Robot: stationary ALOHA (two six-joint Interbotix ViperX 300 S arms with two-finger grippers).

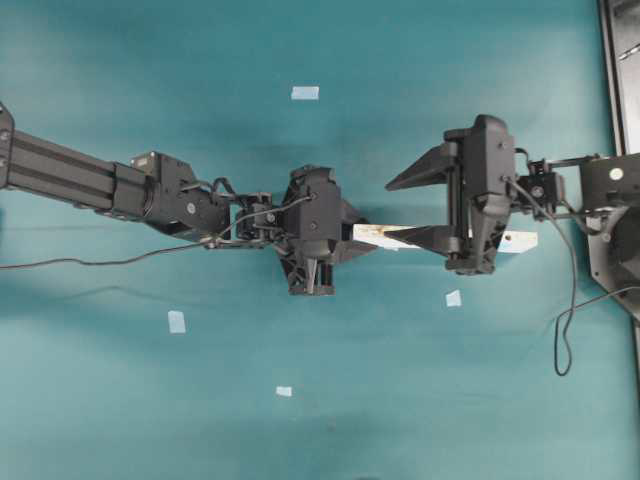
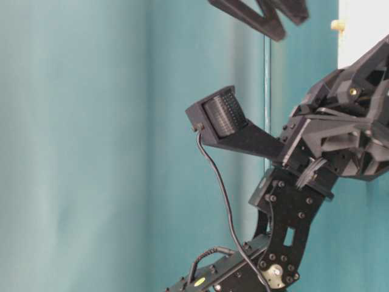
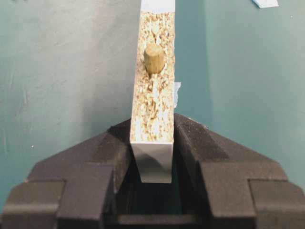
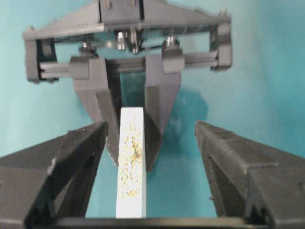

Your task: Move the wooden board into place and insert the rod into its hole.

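Overhead: wooden board (image 1: 375,235) lying level across the middle of the teal table (image 1: 420,380), clamped at one end by the left gripper (image 1: 345,238). Right gripper (image 1: 412,208) over the board's other half, jaws spread wide — one finger near the board, the other well clear above it in the view. Pale-blue tape squares (image 1: 305,93) scattered on the cloth.

Table-level: right gripper (image 2: 258,15) seen only as finger ends at the top edge; left arm's camera (image 2: 222,114) in the foreground. Small cream rod (image 2: 337,25) showing at the upper right.

Left wrist: left gripper (image 3: 152,138) shut tight on the board (image 3: 153,102), held on edge, speckled edge up. Rod (image 3: 154,58) standing upright in the board's hole, short stub proud of the surface.

Right wrist: right gripper (image 4: 152,136) open wide, fingers apart on either side of the board (image 4: 131,157) — holding nothing. Left gripper (image 4: 133,117) opposite, pinching the far end.
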